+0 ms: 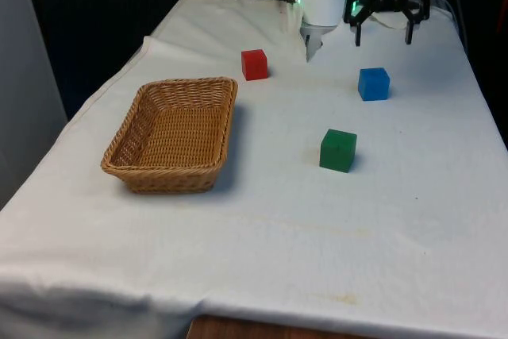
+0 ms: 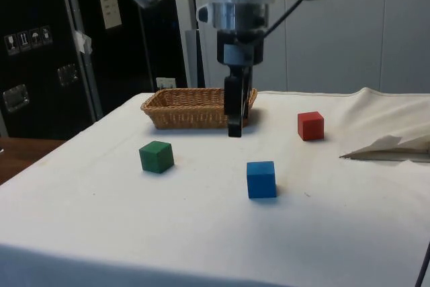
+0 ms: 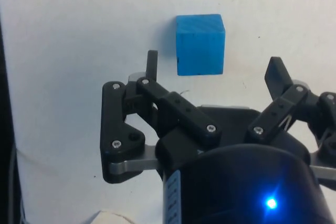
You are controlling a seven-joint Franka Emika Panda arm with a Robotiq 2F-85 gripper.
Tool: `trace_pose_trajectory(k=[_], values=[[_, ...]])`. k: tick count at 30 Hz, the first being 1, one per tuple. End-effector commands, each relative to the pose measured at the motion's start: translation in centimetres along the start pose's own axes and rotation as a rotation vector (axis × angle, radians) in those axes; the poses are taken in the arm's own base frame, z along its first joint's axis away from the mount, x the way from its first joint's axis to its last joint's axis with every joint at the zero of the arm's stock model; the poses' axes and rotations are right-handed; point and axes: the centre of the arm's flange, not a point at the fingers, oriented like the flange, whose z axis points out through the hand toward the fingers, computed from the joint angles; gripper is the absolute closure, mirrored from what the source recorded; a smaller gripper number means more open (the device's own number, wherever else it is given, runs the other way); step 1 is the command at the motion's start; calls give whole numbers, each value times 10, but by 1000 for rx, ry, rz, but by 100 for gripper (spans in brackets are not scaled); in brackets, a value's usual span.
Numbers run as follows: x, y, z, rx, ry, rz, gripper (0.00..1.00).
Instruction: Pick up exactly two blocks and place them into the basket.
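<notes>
Three blocks rest on the white cloth: a red block (image 1: 254, 63) (image 2: 310, 126), a blue block (image 1: 373, 83) (image 2: 261, 179) (image 3: 200, 44) and a green block (image 1: 338, 150) (image 2: 156, 156). The wicker basket (image 1: 228, 121) (image 2: 181, 117) stands empty at the front view's left. My gripper (image 1: 383, 37) (image 2: 235, 126) (image 3: 213, 69) hovers above the cloth just beyond the blue block, on the robot's side. It is open, its fingers spread wider than the block, and nothing is between them.
The green block lies nearer the table's front than the blue one. The red block sits beside the basket's far corner. A fold of cloth (image 2: 390, 146) is rumpled at the table's far end.
</notes>
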Motion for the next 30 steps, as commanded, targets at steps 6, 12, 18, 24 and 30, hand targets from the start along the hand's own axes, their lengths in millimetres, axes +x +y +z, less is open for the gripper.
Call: trace_pose_trajectory(k=[6,12,18,24,30], values=[[-11,-3,17,1,11,-2,0],[-26,-5,36,-1,18,-8,0],[-34,-5,52,-2,27,-16,0],[-34,-6,55,-1,27,-18,0],[-35,-4,64,-4,21,-16,0]])
